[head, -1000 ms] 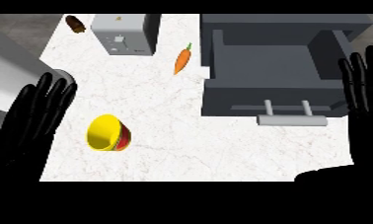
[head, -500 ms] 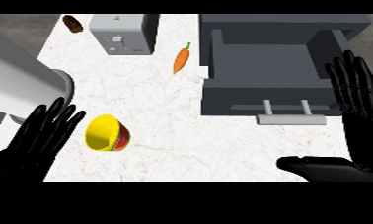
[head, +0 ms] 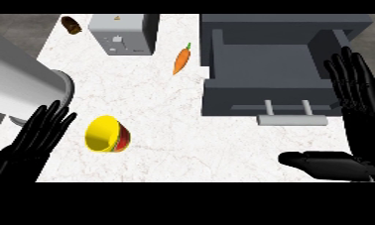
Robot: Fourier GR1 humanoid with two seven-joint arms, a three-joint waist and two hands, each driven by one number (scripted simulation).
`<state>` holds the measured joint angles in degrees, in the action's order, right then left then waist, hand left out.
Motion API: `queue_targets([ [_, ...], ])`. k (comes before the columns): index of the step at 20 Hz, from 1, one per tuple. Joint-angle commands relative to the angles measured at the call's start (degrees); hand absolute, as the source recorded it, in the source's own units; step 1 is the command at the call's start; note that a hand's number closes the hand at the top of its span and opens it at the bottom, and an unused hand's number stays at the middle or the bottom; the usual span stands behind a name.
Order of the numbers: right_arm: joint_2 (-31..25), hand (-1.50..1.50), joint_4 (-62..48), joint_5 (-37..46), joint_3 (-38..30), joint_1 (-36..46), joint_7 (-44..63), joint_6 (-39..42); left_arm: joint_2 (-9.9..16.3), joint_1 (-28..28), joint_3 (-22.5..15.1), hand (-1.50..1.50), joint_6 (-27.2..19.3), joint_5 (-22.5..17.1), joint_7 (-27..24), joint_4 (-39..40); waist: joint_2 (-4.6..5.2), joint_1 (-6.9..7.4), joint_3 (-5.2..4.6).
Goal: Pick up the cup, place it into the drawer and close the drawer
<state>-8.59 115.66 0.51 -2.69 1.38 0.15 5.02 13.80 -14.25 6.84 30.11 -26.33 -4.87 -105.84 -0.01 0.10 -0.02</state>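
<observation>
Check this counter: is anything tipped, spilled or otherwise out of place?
No. The cup stands upright near the left hand, yellow inside facing the camera. A carrot lies loose beside the open drawer. Nothing looks spilled or damaged.

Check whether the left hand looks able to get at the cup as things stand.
Probably yes. The left hand is open beside the cup, which stands upright on the counter just to its right, with only bare counter showing between them. The carrot and the toaster sit well beyond it.
</observation>
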Motion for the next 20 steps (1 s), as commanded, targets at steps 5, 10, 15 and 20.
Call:
queue_targets([
  [5,1.0,-1.50,0.3,1.1,0.0,-0.7,-1.1,-0.2,0.0,5.1,4.4,-1.50,1.6,11.7,-12.0,18.9,0.03,-0.26,-0.01],
  [10,-1.0,-1.50,-2.4,-1.1,-3.5,3.5,0.4,1.7,-0.3,10.1,4.3,-1.50,0.0,16.9,-15.6,27.3,0.03,-0.12,0.01],
  [15,-0.3,-1.50,-2.7,-0.9,-2.7,0.6,-3.4,2.6,-2.1,16.3,3.0,-1.50,-5.1,26.8,-27.6,44.2,0.11,-0.54,-0.02],
  [20,1.6,-1.50,-3.3,0.5,-1.4,3.6,0.1,1.0,1.8,18.5,5.5,-1.50,0.1,25.0,-32.0,53.4,0.02,-0.18,0.01],
])
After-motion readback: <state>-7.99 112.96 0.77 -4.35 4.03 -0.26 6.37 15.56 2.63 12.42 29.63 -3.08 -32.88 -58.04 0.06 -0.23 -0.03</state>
